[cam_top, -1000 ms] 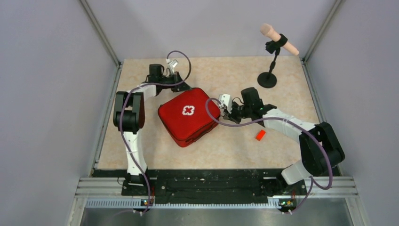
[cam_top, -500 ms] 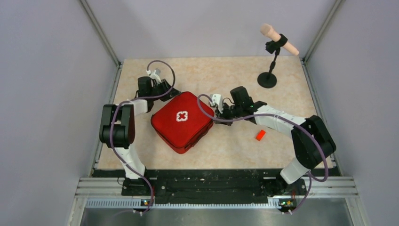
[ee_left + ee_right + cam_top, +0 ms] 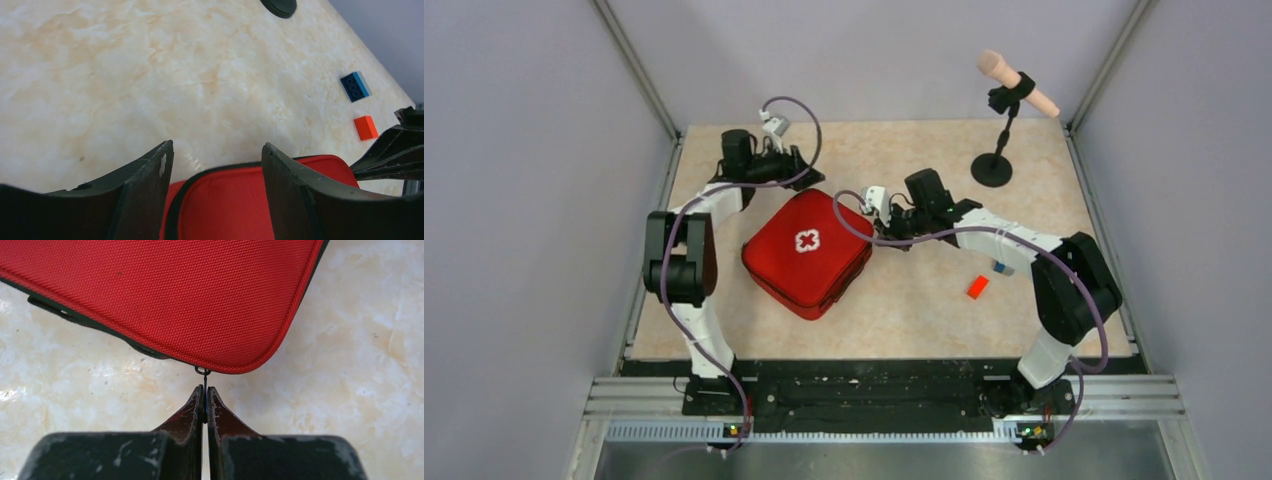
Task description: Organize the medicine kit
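The medicine kit (image 3: 807,250) is a red zippered case with a white cross, lying closed left of the table's middle. My right gripper (image 3: 876,237) is at its right corner, shut on the thin black zipper pull (image 3: 204,382). In the right wrist view the pull runs from the kit's (image 3: 165,295) rounded corner into my right gripper (image 3: 205,389). My left gripper (image 3: 809,183) is open over the kit's far corner. In the left wrist view the left gripper (image 3: 217,150) has the kit's (image 3: 235,205) red lid showing below, between the fingers, with nothing held.
A small red block (image 3: 977,287) and a blue brick (image 3: 1003,267) lie on the table to the right of the kit, also seen as the red block (image 3: 366,127) and blue brick (image 3: 355,86). A microphone stand (image 3: 992,168) is at the back right.
My left gripper has opened and moved off the kit's far corner. The kit has slid a little left, and my right gripper has followed it, still shut on the zipper pull.
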Controlling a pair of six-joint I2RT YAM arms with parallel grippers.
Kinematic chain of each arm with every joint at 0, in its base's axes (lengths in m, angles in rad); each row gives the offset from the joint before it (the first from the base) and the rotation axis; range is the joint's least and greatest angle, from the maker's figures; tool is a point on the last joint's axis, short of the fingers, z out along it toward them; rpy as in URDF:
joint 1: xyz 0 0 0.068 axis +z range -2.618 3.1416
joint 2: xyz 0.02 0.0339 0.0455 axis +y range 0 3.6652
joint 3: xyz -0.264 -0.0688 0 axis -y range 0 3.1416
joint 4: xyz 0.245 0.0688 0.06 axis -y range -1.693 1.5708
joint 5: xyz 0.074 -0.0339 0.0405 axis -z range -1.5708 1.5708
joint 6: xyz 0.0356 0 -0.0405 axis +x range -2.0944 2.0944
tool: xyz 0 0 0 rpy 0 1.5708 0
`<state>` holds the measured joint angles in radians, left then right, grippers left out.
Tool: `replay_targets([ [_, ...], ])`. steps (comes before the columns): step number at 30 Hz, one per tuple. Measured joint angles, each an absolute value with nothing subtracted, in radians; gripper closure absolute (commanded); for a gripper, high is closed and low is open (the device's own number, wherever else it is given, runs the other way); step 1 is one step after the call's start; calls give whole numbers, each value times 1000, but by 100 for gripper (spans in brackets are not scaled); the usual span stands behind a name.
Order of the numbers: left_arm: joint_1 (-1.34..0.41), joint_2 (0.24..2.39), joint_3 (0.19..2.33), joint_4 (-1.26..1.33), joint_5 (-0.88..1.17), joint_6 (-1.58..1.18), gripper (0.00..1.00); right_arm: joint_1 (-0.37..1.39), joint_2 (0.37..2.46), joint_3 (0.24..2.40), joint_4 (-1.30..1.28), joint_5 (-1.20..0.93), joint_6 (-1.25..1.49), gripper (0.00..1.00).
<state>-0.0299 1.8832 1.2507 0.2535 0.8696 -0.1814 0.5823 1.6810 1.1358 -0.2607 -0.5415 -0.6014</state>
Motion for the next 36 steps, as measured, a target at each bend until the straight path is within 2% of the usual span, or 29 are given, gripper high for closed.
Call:
replay_targets([
  [4,-110,1982,1360,195,915,-101,33,562,1698,1153,-249,-541,-587,100],
  [9,-135,2020,1345,190,923,-73,37,485,1779,1238,-248,-551,-561,100],
  [15,-98,1917,1166,304,894,-107,38,431,1908,1383,-223,-548,-546,100],
  [21,-93,1786,1027,258,885,-108,31,427,1962,1429,-179,-582,-549,100],
  [25,-101,1815,1096,202,879,-97,31,425,1964,1429,-159,-618,-546,100],
  [31,-120,1991,1282,265,939,-191,33,422,1964,1408,-128,-642,-545,100],
  [36,-181,2091,1350,237,984,-215,48,422,1964,1394,-103,-645,-546,100],
])
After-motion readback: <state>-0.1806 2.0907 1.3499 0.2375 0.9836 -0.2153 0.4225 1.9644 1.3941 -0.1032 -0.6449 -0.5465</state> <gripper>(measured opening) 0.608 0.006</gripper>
